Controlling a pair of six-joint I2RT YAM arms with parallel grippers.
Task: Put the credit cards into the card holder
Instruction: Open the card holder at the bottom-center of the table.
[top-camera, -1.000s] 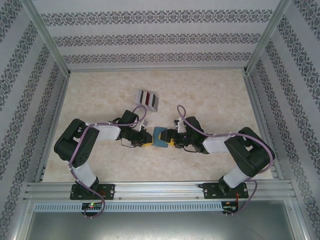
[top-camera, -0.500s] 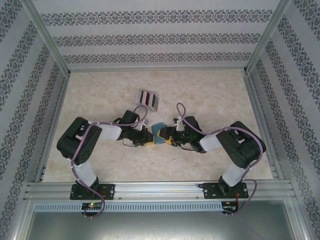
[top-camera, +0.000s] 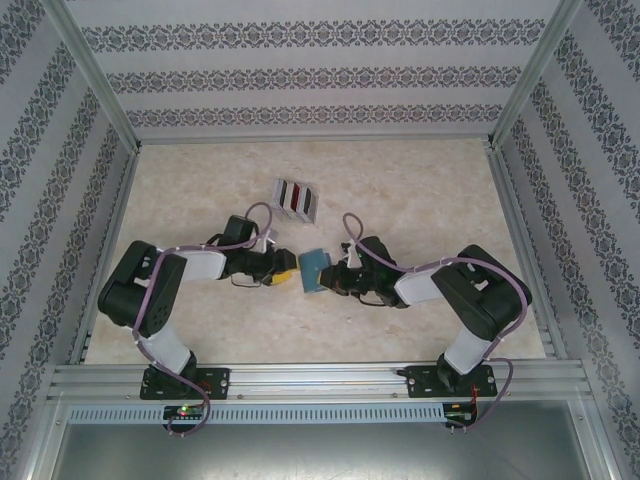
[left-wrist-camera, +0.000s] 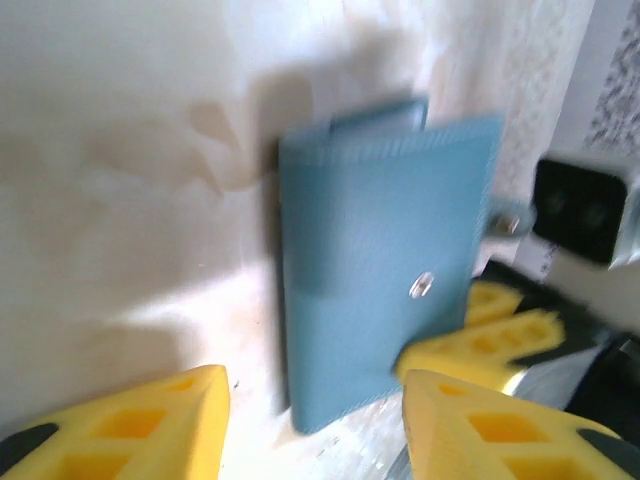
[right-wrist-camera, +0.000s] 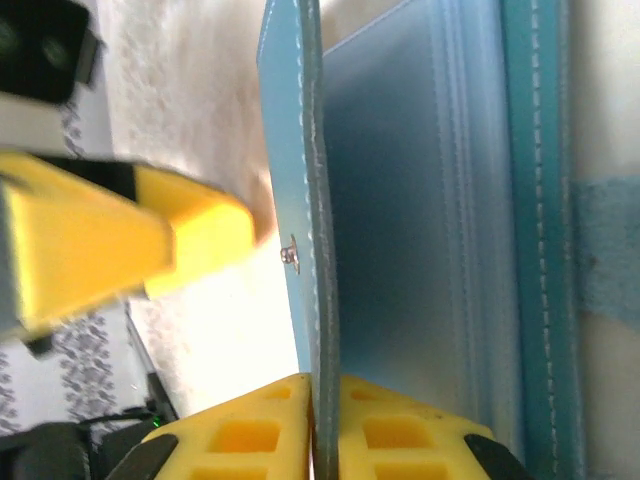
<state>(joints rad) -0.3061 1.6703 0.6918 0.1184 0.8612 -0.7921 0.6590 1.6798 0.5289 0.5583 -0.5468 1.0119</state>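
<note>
Card holder (top-camera: 313, 270) pinched by its flap in right gripper (right-wrist-camera: 322, 385), left gripper (left-wrist-camera: 312, 385) gaping, nearer the credit cards (top-camera: 292, 194) farther back.

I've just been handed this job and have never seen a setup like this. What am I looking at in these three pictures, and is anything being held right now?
You are looking at two robot arms, the left arm and the right arm, bolted at the near edge of a table. Each ends in a two-finger gripper with yellow fingertips. The wide picture looks down from above and behind them. The other two come from a camera on each wrist.

On the table sits a grey-white rack holding the dark red credit cards. Between the arms is the teal card holder, partly open. The right gripper is pinched on one cover of it. The left gripper faces it with its jaws open, holding nothing.
</note>
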